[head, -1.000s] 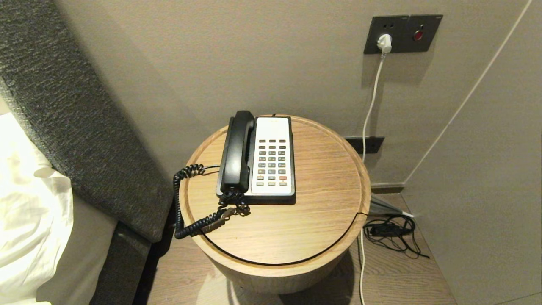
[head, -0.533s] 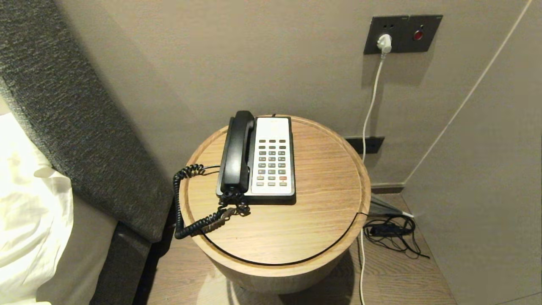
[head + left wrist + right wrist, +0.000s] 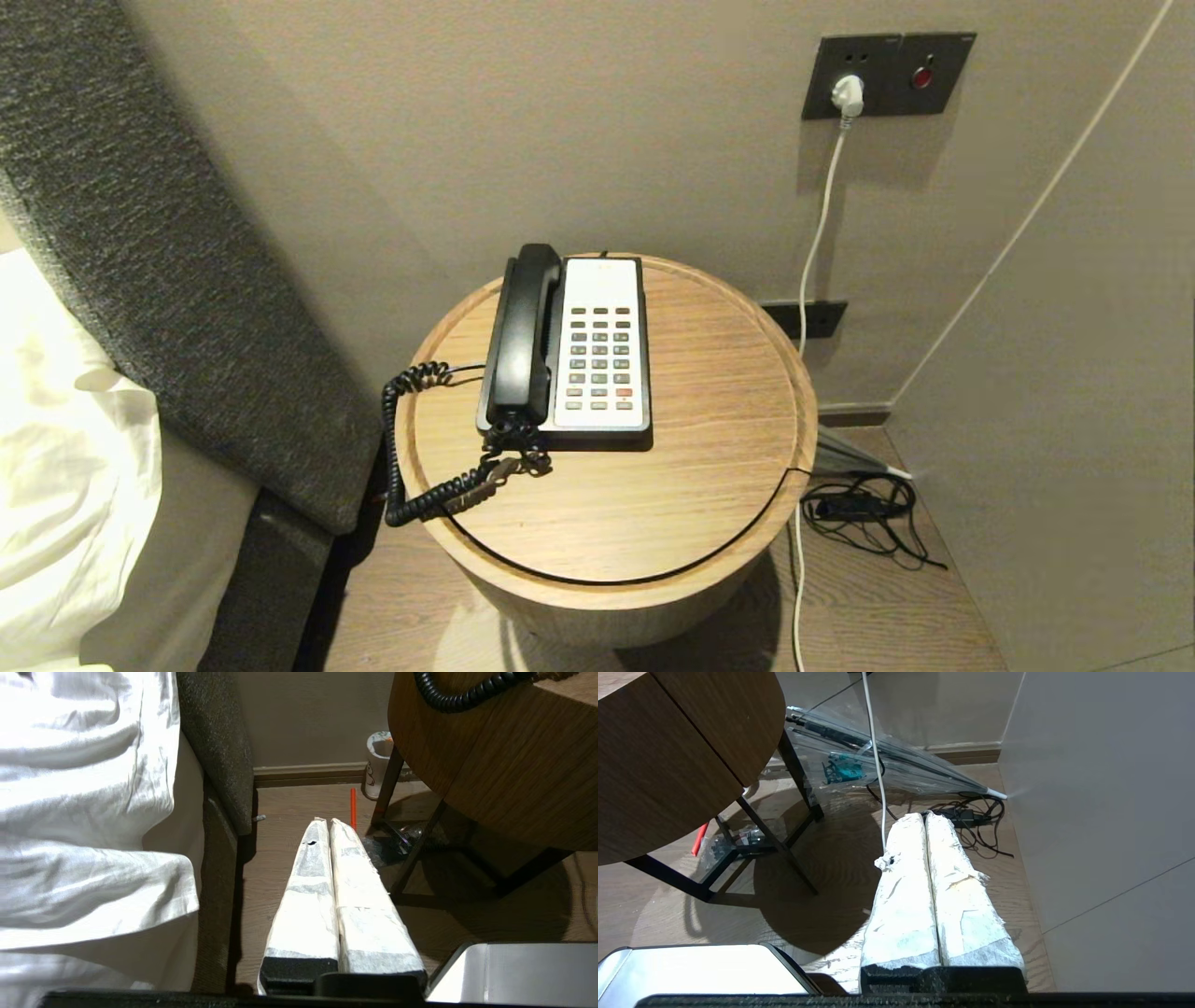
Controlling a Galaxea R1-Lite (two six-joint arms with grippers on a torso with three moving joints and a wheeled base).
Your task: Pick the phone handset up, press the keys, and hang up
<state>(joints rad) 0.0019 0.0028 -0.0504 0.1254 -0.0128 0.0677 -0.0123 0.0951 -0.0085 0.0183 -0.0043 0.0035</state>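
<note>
A black handset rests in the cradle on the left side of a white phone base, beside its keypad, on a round wooden side table. Its coiled black cord hangs over the table's left edge and shows in the left wrist view. Neither arm shows in the head view. My left gripper is shut and empty, low over the floor left of the table. My right gripper is shut and empty, low over the floor right of the table.
A bed with white sheets and a dark headboard stands to the left. A white cable runs down from a wall socket. Black cables and a clear umbrella lie on the floor at right. A wall is close on the right.
</note>
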